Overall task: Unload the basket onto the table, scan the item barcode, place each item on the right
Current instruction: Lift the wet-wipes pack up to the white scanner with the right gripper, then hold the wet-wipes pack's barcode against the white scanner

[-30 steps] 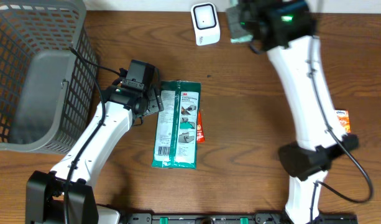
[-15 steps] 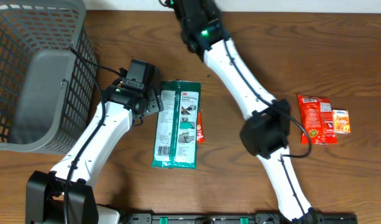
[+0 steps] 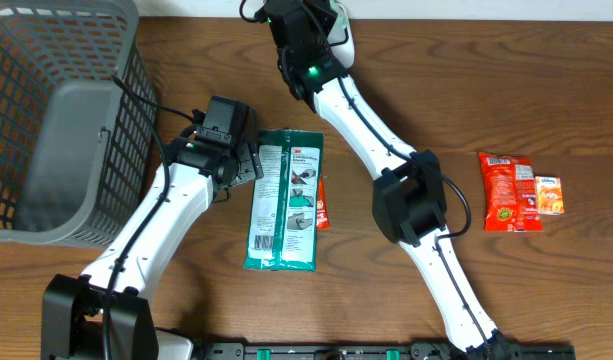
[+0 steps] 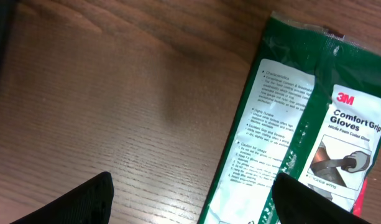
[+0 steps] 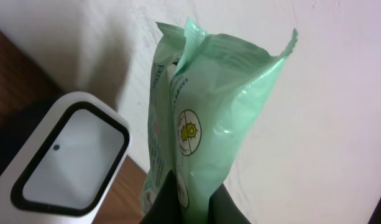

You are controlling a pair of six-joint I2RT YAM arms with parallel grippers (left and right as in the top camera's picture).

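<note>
R gripper point(image 5: 189, 204) clamped on pale-green packet point(image 5: 206, 118), top centre of overhead frame; in wrist view packet just right of white scanner point(image 5: 66, 155). L gripper point(image 4: 193, 205) jaws wide, empty, over table point(image 4: 115, 93) beside 3M gloves pack point(image 4: 289, 143), centre-left.

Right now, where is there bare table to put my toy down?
Biggest bare patch: the table between the right arm and the red snack packet. Also the front corner below that packet. Crowded: between the basket and the glove pack, where the left arm lies.
</note>
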